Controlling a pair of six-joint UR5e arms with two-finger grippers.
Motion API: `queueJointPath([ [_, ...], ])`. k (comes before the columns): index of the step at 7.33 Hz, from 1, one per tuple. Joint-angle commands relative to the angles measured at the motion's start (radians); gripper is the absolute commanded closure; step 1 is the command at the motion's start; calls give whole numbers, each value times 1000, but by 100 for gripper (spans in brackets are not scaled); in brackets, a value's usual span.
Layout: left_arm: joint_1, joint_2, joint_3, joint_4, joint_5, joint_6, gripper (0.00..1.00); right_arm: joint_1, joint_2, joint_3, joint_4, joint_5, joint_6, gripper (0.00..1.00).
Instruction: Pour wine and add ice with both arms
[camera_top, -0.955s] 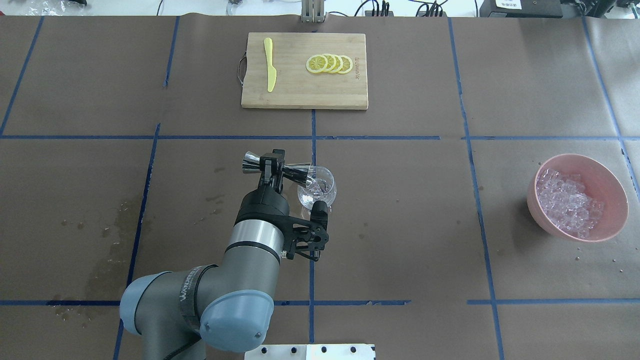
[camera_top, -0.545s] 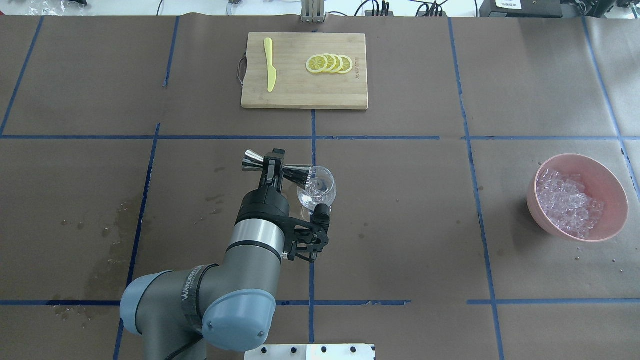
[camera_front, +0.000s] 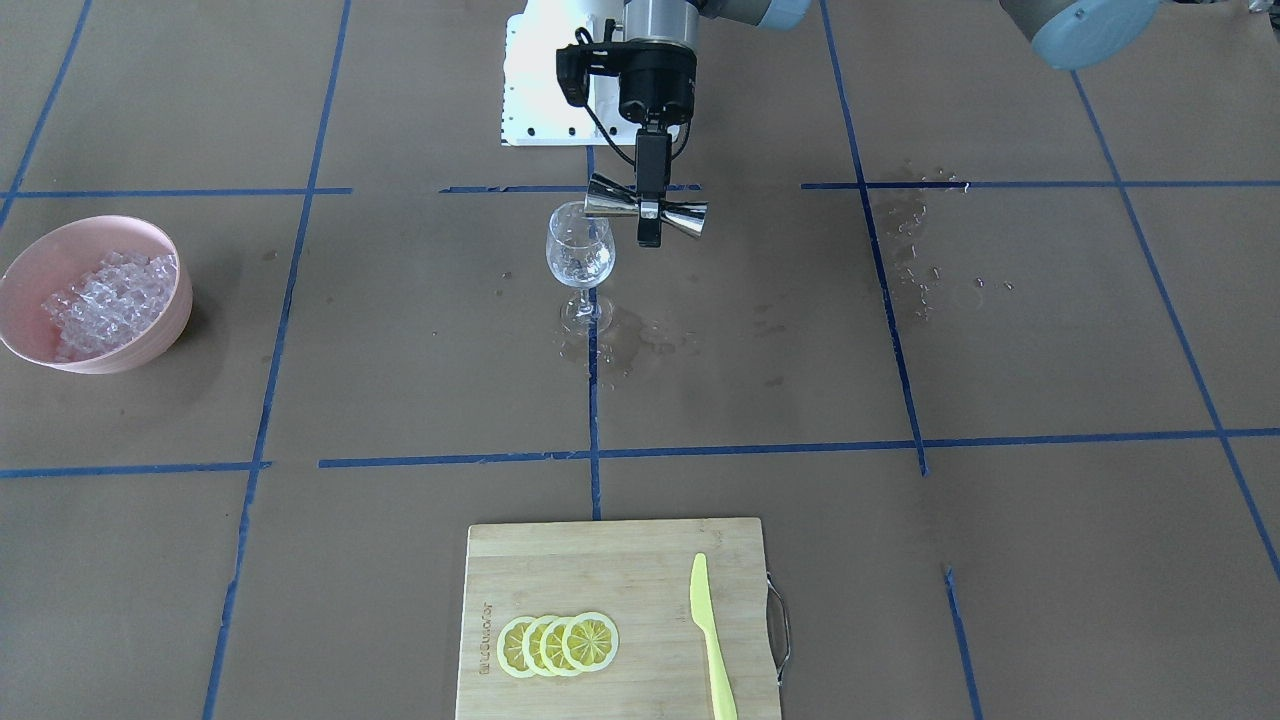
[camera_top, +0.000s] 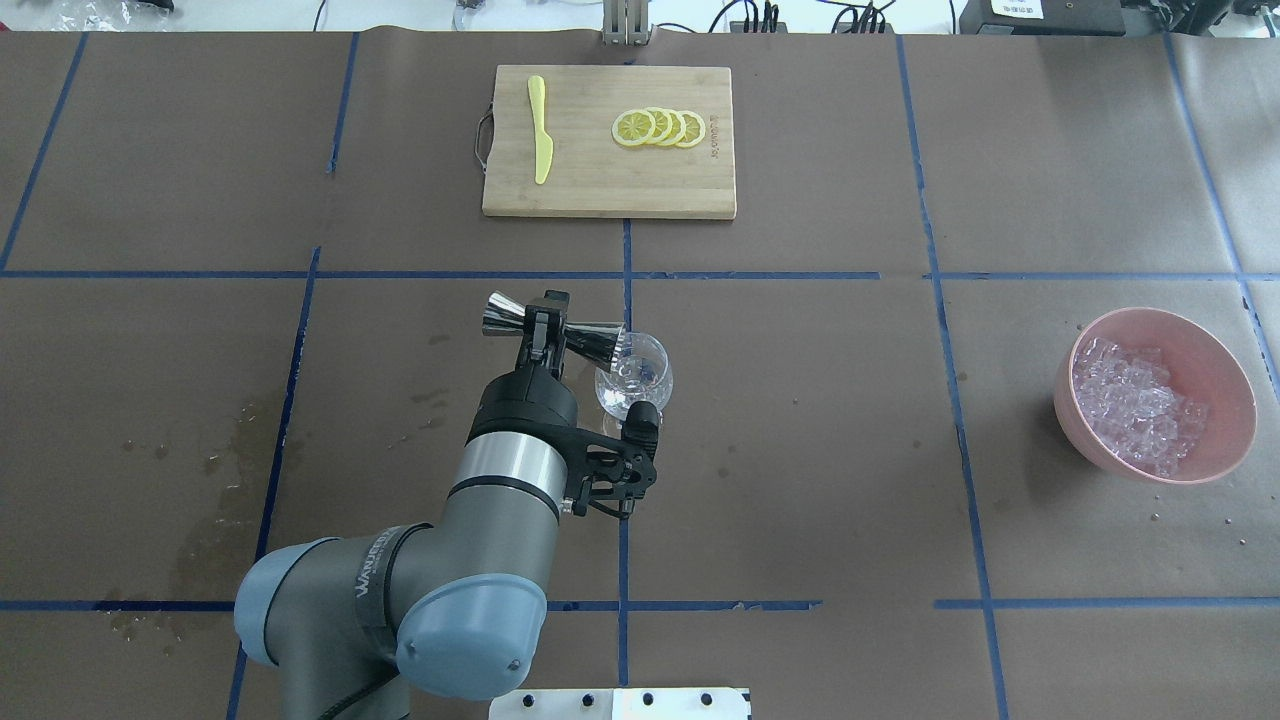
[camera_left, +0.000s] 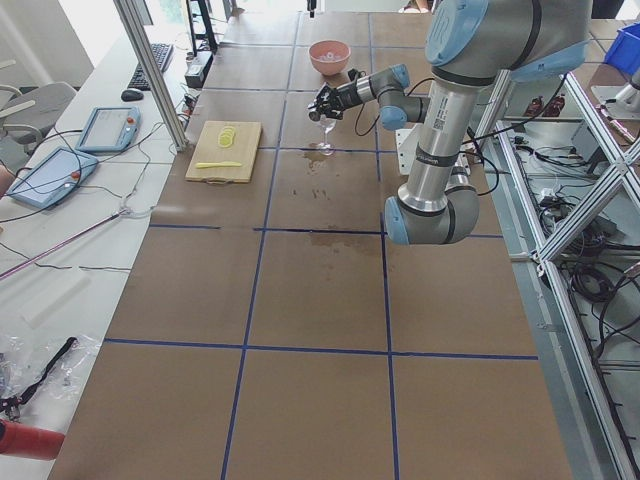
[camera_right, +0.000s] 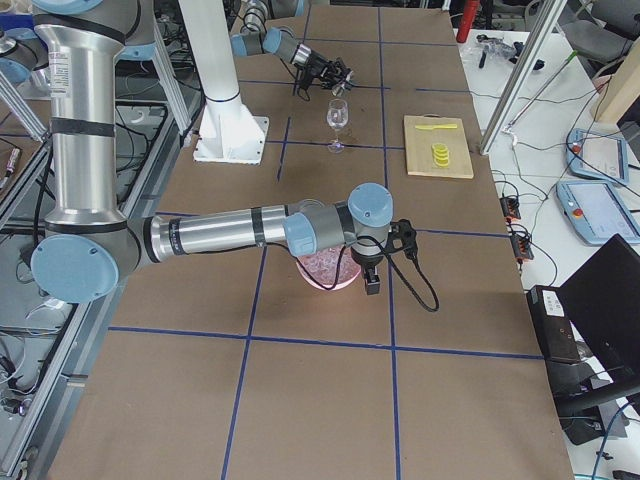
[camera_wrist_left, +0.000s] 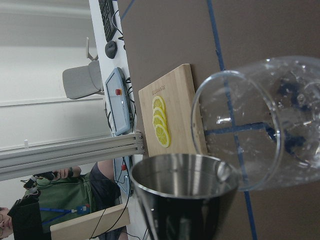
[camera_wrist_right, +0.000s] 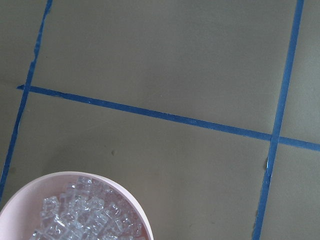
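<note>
My left gripper (camera_top: 548, 325) is shut on the waist of a steel jigger (camera_top: 598, 346). It holds the jigger on its side, with one mouth at the rim of a clear wine glass (camera_top: 640, 378) that stands upright near the table's middle. The front view shows the same gripper (camera_front: 650, 225), jigger (camera_front: 610, 206) and glass (camera_front: 579, 250). The left wrist view shows the jigger's mouth (camera_wrist_left: 182, 187) next to the glass rim (camera_wrist_left: 265, 125). The ice (camera_top: 1135, 400) fills a pink bowl (camera_top: 1205, 340) at the right. The right arm (camera_right: 250, 232) hovers over that bowl; I cannot tell its gripper's state.
A wooden cutting board (camera_top: 600, 180) at the far middle holds lemon slices (camera_top: 659, 127) and a yellow knife (camera_top: 540, 128). Wet patches (camera_top: 225, 450) darken the brown paper at the left, and more lie around the glass foot (camera_front: 640, 340). The white base (camera_top: 620, 703) sits at the near edge.
My left gripper and the jigger have shifted slightly away from the robot, still at the glass rim. The glass and the bowl have not moved.
</note>
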Motion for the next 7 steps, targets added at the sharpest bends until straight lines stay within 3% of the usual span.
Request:
queueJointPath([
  [1, -23, 65, -50, -62, 5, -271, 100, -8, 11, -1, 0, -2, 35, 0],
  [3, -27, 193, -106, -64, -3, -732, 100, -11, 12, -2, 2, -2, 33, 0],
  [4, -27, 237, -115, -79, -4, -874, 100, -11, 12, -2, 2, -3, 33, 0],
  [5, -27, 312, -116, -178, -6, -989, 100, -16, 12, -2, 2, -3, 35, 0],
  [7, -27, 523, -97, -543, -3, -1006, 100, -87, 14, 5, 44, -8, 157, 0],
])
